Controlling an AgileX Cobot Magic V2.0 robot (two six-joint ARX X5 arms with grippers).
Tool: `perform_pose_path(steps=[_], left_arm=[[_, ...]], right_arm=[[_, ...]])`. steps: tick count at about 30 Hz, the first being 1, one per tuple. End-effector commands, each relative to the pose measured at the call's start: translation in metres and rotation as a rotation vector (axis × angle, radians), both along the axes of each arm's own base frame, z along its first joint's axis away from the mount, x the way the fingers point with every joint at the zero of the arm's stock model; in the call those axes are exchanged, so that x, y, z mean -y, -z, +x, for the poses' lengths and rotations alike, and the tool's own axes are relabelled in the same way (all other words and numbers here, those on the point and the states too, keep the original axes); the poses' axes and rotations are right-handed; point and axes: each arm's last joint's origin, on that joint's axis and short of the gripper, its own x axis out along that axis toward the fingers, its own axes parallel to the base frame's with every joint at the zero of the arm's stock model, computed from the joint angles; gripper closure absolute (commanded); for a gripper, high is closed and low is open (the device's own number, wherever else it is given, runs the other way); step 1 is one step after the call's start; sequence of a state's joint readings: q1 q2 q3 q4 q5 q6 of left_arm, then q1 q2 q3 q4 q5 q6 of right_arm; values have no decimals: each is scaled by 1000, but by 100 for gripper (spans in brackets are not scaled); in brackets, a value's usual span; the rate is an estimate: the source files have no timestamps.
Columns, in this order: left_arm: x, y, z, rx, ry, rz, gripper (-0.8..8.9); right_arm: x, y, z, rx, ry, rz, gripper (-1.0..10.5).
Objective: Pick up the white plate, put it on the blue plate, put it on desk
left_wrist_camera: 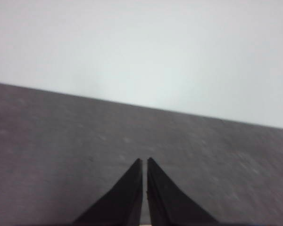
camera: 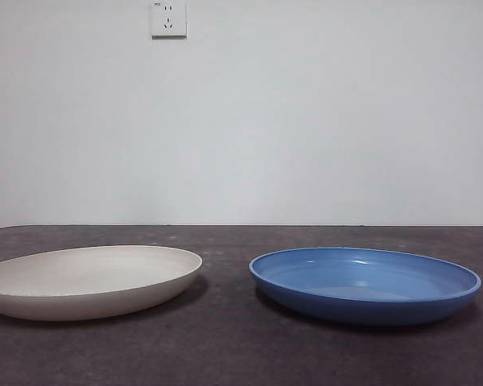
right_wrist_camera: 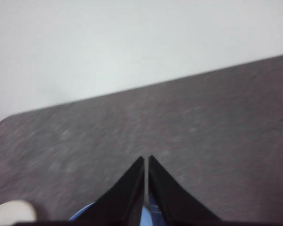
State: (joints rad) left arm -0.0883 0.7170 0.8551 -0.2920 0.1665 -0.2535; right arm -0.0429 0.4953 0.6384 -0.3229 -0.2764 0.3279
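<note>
The white plate (camera: 88, 280) lies flat on the desk (camera: 225, 346) at the left of the front view. The blue plate (camera: 365, 283) lies beside it on the right, a gap between them. Neither arm shows in the front view. My left gripper (left_wrist_camera: 145, 160) is shut with nothing in it, over bare desk (left_wrist_camera: 61, 141). My right gripper (right_wrist_camera: 146, 157) is also shut and holds nothing; a sliver of the blue plate (right_wrist_camera: 82, 215) and a bit of the white plate (right_wrist_camera: 12, 211) show near its jaws.
A white wall (camera: 306, 121) with a socket (camera: 168, 18) stands behind the desk's far edge.
</note>
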Motion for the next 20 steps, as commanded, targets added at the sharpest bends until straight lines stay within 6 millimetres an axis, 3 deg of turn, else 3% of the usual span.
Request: perform_pose_path(steps=[1,11,20], left_arm=[[4,-14,1,0,78,-9,796],[17,-20,11,-193,373,6,796],[22,-15,21,-268,526,-37,792]], right_arm=[[-4,-19,7,-8,-88,3,937],[-20,-58,27,-95,-362,-58,937],[-28,-57,32,-168,-573,-47,937]])
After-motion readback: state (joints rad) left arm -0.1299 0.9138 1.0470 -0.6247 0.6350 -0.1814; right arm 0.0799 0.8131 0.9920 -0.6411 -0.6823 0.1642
